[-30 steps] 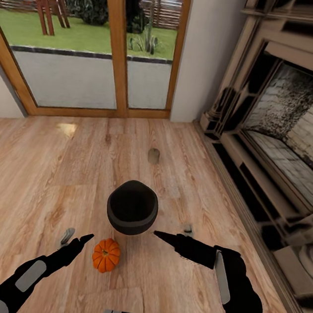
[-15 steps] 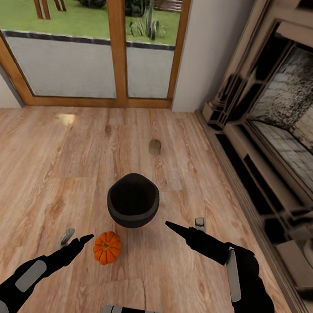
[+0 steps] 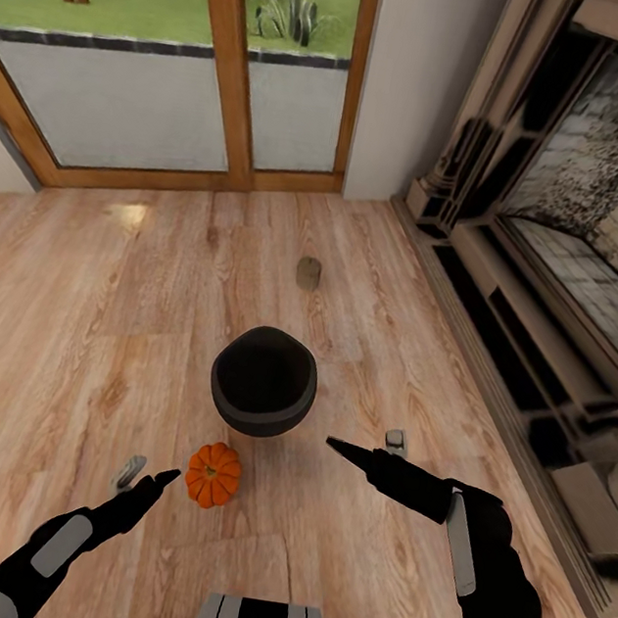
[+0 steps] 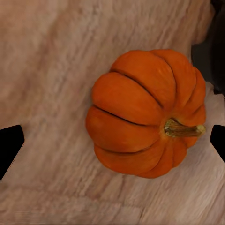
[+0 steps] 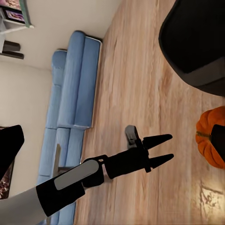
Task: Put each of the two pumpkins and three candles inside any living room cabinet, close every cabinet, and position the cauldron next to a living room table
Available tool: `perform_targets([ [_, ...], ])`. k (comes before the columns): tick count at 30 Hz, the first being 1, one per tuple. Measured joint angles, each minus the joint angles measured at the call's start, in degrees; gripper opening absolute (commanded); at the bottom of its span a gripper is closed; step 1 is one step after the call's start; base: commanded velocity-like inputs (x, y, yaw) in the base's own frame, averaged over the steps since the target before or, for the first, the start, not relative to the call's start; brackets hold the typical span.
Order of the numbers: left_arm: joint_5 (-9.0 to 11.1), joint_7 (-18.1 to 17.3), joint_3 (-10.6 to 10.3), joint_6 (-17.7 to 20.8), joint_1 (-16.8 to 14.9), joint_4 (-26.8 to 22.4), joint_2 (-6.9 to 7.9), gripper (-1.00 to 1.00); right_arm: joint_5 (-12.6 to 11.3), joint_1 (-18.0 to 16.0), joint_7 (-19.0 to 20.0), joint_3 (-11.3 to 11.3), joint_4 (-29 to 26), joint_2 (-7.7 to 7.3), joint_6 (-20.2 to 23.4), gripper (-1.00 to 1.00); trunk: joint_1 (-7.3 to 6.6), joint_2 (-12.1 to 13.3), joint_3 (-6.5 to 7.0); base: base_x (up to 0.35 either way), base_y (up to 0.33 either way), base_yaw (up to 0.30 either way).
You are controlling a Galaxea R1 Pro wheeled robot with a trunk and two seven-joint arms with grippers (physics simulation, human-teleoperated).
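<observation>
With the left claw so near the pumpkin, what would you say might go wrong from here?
1. The pumpkin is round and lies loose on the floor; if the open left claw nudges it rather than straddling it, it may roll away.
2. The cauldron stands just beyond it, so a pushed pumpkin or a forward reach could bump it.

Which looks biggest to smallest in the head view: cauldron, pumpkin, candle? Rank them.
1. cauldron
2. pumpkin
3. candle, though it lies farther from the camera, so it looks smaller than it is.
</observation>
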Motion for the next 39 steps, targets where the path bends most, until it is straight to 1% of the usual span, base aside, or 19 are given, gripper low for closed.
perform_targets([
  [6, -0.3, 0.4, -0.2, -0.1, 0.0, 0.0, -0.36, 1.00, 0.0, 0.0, 0.0, 0.0, 0.0, 0.00, 0.0, 1.00, 0.15, -0.1, -1.33, 0.000, 0.000, 0.000],
  [10, -0.6, 2.9, -0.4, -0.1, 0.0, 0.0, -1.20, 1.00, 0.0, 0.0, 0.0, 0.0, 0.0, 0.00, 0.0, 1.00, 0.26, -0.1, -2.22, 0.000, 0.000, 0.000],
  [12, -0.7, 4.4, -0.5, -0.1, 0.0, -0.3, -1.90, 1.00, 0.0, 0.0, 0.0, 0.0, 0.0, 0.00, 0.0, 1.00, 0.25, -0.1, -2.22, 0.000, 0.000, 0.000],
  [16, -0.8, 5.4, -0.9, -0.1, 0.0, -0.7, -2.42, 1.00, 0.0, 0.0, 0.0, 0.0, 0.1, 0.00, 0.0, 1.00, 0.25, -0.1, -2.22, 0.000, 0.000, 0.000],
  [23, -0.8, 5.5, -1.8, -0.1, 0.0, -0.9, -2.51, 1.00, 0.0, 0.0, 0.0, 0.0, 0.3, 0.00, 0.0, 1.00, 0.25, -0.1, -2.22, 0.000, 0.000, 0.000],
  [39, -0.8, 5.5, -2.0, -0.1, 0.0, -0.8, -2.38, 1.00, 0.0, 0.0, 0.0, 0.0, 0.2, -0.04, 0.0, 1.00, 0.25, -0.1, -2.22, 0.060, 0.000, 0.000],
])
